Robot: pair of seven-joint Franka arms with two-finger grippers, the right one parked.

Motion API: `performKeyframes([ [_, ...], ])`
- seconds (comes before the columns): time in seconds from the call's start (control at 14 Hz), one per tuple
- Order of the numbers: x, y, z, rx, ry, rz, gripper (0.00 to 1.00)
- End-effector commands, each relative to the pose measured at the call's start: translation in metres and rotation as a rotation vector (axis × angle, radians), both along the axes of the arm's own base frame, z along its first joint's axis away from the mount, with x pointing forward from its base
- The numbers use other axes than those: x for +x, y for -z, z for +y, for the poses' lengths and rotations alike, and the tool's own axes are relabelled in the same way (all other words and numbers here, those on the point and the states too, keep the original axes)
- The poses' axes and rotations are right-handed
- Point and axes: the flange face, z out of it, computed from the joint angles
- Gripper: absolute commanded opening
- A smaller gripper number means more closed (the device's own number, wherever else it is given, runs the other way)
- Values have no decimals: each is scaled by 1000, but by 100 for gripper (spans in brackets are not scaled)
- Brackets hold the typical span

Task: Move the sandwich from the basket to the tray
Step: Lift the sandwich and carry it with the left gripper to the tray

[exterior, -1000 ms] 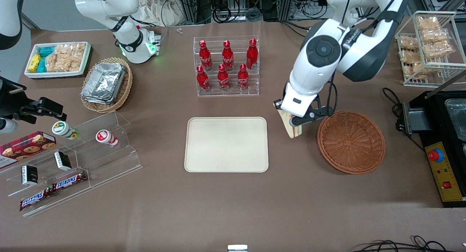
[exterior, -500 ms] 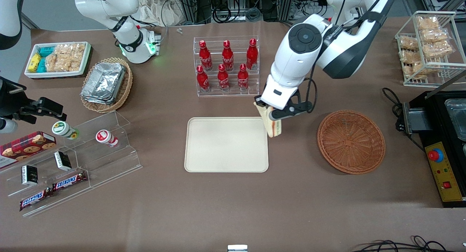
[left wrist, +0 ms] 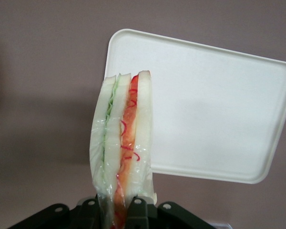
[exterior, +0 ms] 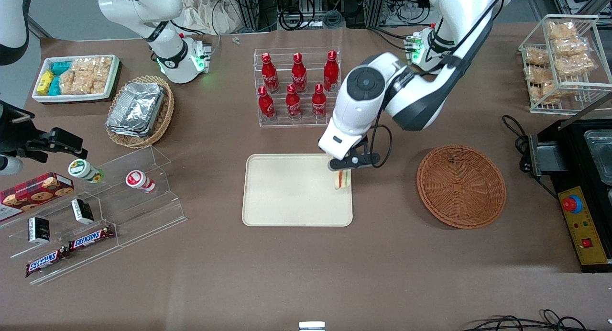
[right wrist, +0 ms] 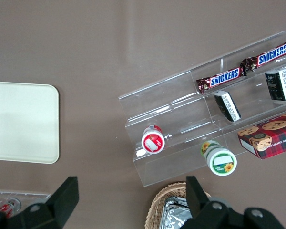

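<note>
Claw [exterior: 342,172] pinches sandwich [exterior: 342,179], hanging upright below it, above tray [exterior: 287,192] edge nearest basket [exterior: 461,186]; basket well apart.

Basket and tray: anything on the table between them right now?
Front view: bare tabletop between the basket and the tray. The gripper holds the sandwich above the tray's edge nearest the basket, not over the gap.

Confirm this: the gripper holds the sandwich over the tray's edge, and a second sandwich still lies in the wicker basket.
Wrong on the basket: the front view shows it empty. The gripper does hold the sandwich over the tray edge nearest the basket.
</note>
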Motion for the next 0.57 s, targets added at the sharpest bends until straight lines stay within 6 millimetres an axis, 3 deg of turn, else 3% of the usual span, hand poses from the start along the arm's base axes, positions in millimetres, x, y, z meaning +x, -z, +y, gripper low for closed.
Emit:
performKeyframes([
  [0.0, 5, 41, -16, 23, 53, -19, 0],
  [0.14, 4, 58, -24, 10, 56, -31, 0],
  [0.5, 7, 99, -23, 65, 86, -50, 0],
])
